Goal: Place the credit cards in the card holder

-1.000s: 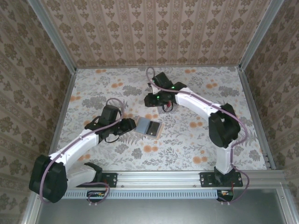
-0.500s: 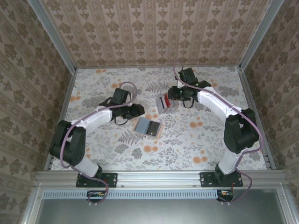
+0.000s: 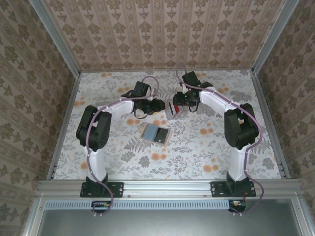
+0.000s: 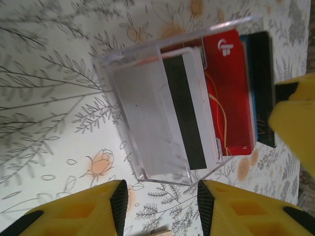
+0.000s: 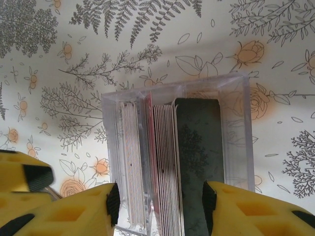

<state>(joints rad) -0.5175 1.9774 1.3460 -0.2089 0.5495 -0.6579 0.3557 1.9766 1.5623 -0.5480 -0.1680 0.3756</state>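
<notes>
The credit cards stand on edge in a clear plastic stand at mid-table. A white card with a black stripe, a red card and a dark one show in the left wrist view. My left gripper is just left of the stand, open, with only tablecloth between its fingers. My right gripper is on the stand's right side. It is open and its fingers straddle the card stack from above. The card holder lies unfolded, grey-blue inside up, nearer me.
Patterned walls and metal rails enclose the floral table. Both arms arch inward toward the middle. A yellow finger of the right gripper shows beyond the cards in the left wrist view.
My left gripper has swung away from the card holder, up and right to the card stand. The right gripper has shifted to the stand's right side and its jaws have widened.
</notes>
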